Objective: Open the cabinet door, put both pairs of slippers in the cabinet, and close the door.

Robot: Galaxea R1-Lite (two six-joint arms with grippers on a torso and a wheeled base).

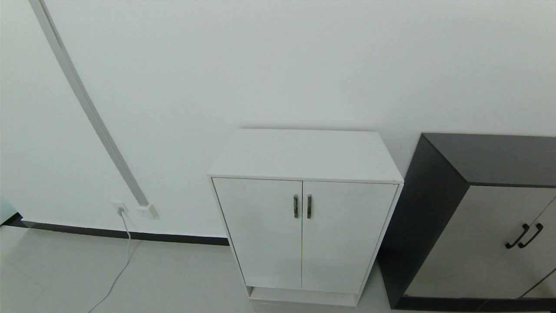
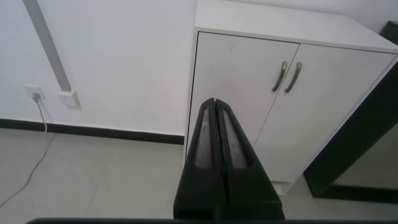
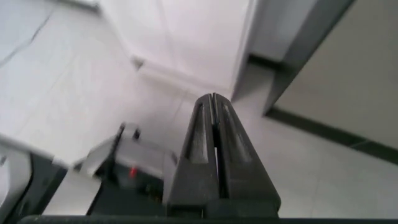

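White two-door cabinet [image 1: 304,234] stood closed, black cabinet [image 1: 434,208] just beside it, left gripper [image 2: 215,102] and right gripper [image 3: 213,98] both pressed together.

Pale tiled floor [image 1: 182,278], white cabinet [image 1: 260,230], black cabinet [image 1: 428,217] beside, seemingly a cable [image 1: 118,270]

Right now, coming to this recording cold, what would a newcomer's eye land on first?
The white cabinet stands against the wall, mid head view, both doors shut, its two handles side by side at the seam. A black cabinet stands close on its right. The left gripper and right gripper are shut, holding nothing.
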